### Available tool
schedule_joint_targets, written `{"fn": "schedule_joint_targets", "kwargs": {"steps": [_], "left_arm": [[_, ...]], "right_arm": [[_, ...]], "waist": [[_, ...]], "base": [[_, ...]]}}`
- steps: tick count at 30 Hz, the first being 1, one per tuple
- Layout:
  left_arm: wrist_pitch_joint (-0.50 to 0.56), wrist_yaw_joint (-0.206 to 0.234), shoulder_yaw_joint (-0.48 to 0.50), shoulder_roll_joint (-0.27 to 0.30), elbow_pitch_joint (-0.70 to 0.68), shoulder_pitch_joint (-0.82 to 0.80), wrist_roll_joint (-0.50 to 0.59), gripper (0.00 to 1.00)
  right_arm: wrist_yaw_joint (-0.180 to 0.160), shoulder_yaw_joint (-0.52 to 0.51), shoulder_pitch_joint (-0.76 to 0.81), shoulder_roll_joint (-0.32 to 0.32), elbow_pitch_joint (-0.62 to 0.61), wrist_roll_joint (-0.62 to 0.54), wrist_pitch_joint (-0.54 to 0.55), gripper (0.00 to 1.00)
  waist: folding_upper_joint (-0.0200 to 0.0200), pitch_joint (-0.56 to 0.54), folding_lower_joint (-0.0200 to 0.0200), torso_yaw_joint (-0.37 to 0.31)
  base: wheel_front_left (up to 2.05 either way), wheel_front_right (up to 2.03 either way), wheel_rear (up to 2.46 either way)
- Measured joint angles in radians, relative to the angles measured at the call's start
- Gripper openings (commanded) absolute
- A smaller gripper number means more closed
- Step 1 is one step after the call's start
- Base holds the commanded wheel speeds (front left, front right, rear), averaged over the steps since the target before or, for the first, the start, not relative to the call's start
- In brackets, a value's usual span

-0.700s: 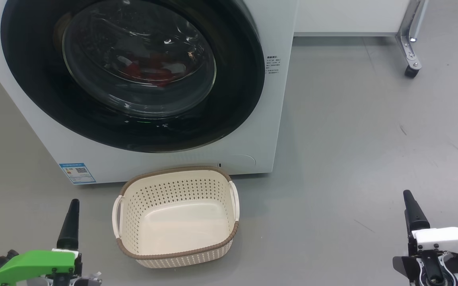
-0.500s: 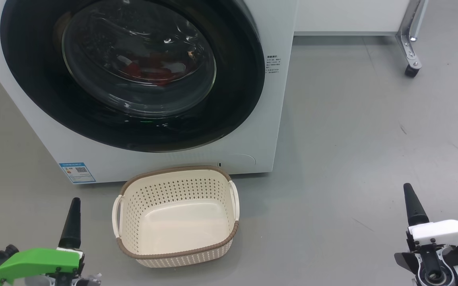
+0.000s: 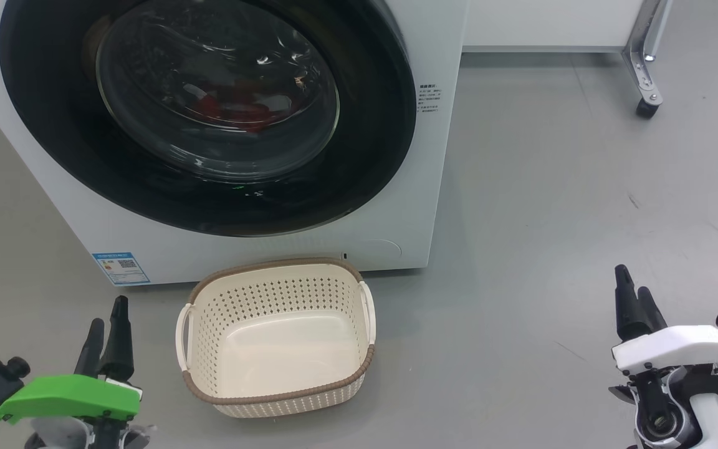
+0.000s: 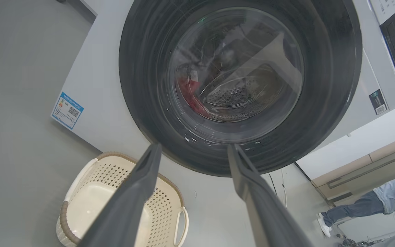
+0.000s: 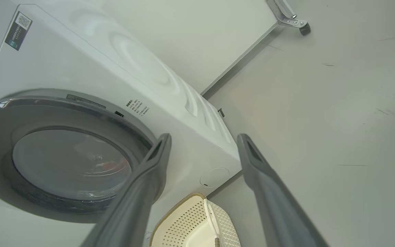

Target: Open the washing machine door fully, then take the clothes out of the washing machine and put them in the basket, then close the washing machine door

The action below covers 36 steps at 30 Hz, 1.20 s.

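Observation:
The white washing machine (image 3: 435, 174) fills the upper left of the head view. Its door (image 3: 371, 125), a black ring around bulging glass, lies against the front. Red clothes (image 3: 234, 107) show through the glass, and again in the left wrist view (image 4: 188, 90). The cream basket (image 3: 272, 264) stands on the floor just before the machine, with nothing in it. My left gripper (image 3: 108, 315) hovers open left of the basket, its fingers (image 4: 149, 171) aimed at the door (image 4: 321, 85). My right gripper (image 3: 632, 282) is open far to the right, facing the machine's corner (image 5: 197, 113).
A metal leg on a caster (image 3: 646, 93) stands at the back right under a white unit. Grey floor (image 3: 552, 218) stretches right of the machine. A blue label (image 3: 121, 268) marks the washer's lower corner. A person (image 4: 372, 202) is far off in the left wrist view.
Both grippers have risen a little in the head view and turned, so each now shows two fingers instead of one. The head view has shifted slightly. Door, clothes and basket are unmoved.

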Motion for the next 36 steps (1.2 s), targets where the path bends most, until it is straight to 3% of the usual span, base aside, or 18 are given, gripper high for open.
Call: {"fn": "schedule_joint_targets", "kwargs": {"steps": [16, 36], "left_arm": [[-0.051, 0.017, -0.077, 0.019, -0.019, -0.022, 0.276, 1.00], [-0.122, 0.043, -0.139, 0.023, 0.041, -0.039, 0.527, 1.00]], "right_arm": [[-0.019, 0.082, -0.016, -0.013, 0.008, -0.259, -0.053, 1.00], [-0.028, 0.148, -0.050, -0.012, 0.041, -0.530, -0.123, 1.00]], "waist": [[0.0000, 0.004, 0.0000, 0.000], [0.0000, 0.007, 0.0000, -0.002]], "base": [[0.00, 0.00, 0.00], [0.00, 0.00, 0.00]]}}
